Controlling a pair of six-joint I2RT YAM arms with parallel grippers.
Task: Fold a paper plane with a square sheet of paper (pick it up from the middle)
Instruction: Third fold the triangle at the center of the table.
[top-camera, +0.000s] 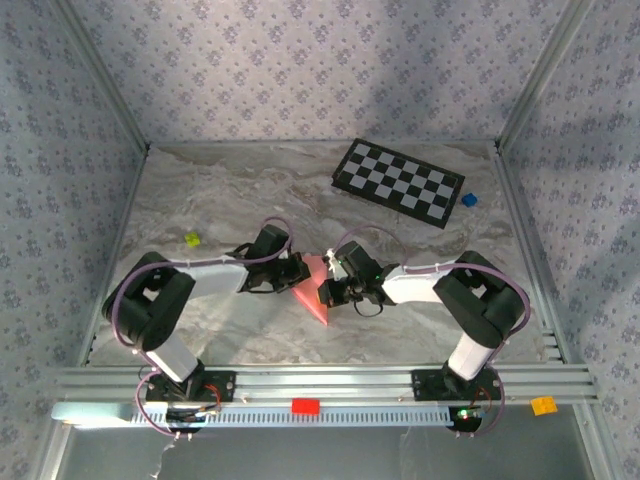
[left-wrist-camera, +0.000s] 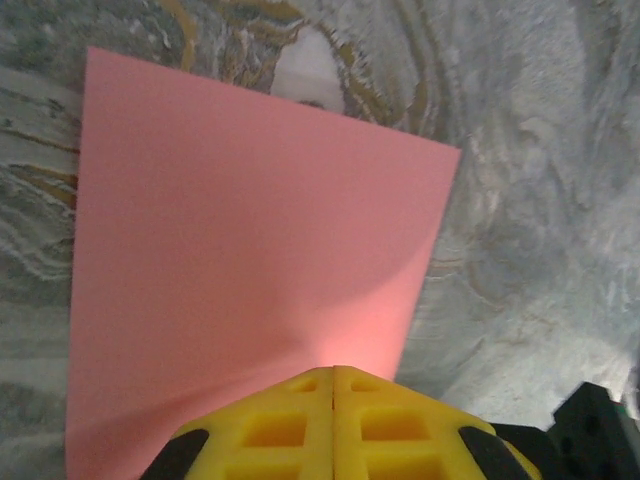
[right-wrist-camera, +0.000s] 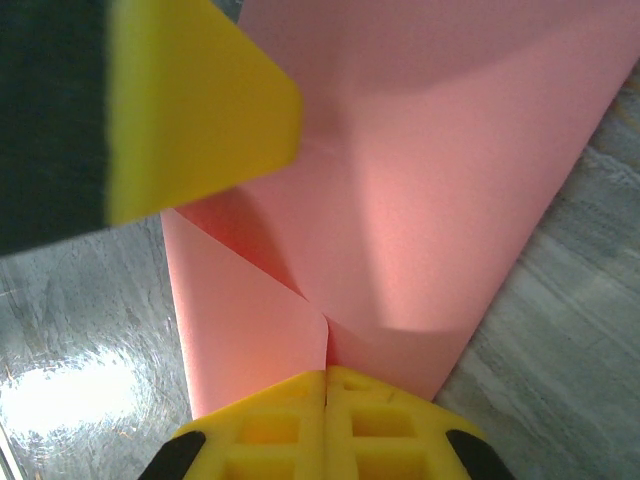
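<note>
Left gripper (left-wrist-camera: 333, 372) has its yellow jaws pressed together, tips on the thin pink-red square sheet of paper (left-wrist-camera: 250, 240). The right gripper (right-wrist-camera: 327, 372) is likewise closed, tips at a folded flap's crease. The sheet lies partly folded between them on the grey marbled table (top-camera: 230, 190).

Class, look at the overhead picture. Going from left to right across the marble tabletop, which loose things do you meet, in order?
small yellow-green block → pink paper → black-and-white checkerboard → small blue block
</note>
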